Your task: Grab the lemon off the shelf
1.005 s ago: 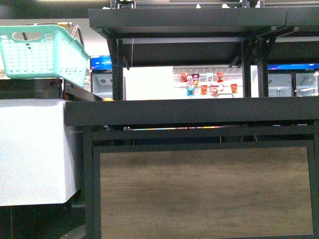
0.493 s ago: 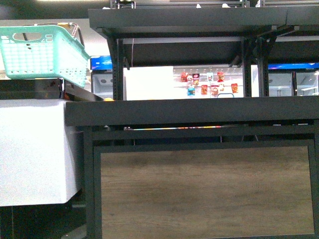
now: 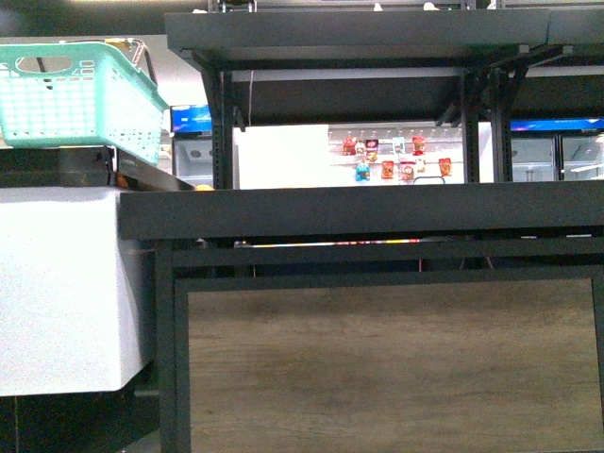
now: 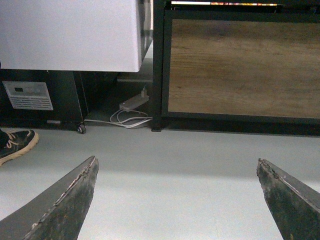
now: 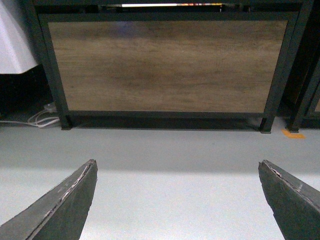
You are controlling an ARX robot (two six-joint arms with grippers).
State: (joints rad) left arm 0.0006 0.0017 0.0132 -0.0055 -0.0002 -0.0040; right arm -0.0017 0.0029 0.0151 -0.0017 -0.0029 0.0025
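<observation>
**Robot edges closer to the shelf; lemon not yet in sight**

The shelf [image 3: 359,209] fills most of the front view. Its dark middle tier runs across the centre of the frame, with the wood-grain panel [image 3: 387,363] below it. Compared with a second ago, the frame has spread slightly outward: the upper tier sits a little higher and the tier's left corner a little further left. I read this as the robot closing in, with the approach still under way.

At centre left stands a white cabinet [image 3: 61,283], and a teal basket [image 3: 80,99] sits in the upper left.

The middle tier is seen edge-on, so whatever lies on it is hidden and the lemon cannot be placed. A tiny yellow-orange sliver [image 3: 203,188] shows just above the tier's left end, too small to identify.

Both arms are low, out of the front view. The left hand [image 4: 176,161] and the right hand [image 5: 177,162] are each spread wide and hold nothing. Both hang over bare floor [image 5: 165,175], facing the panel. They will need raising to reach the tier.
</observation>
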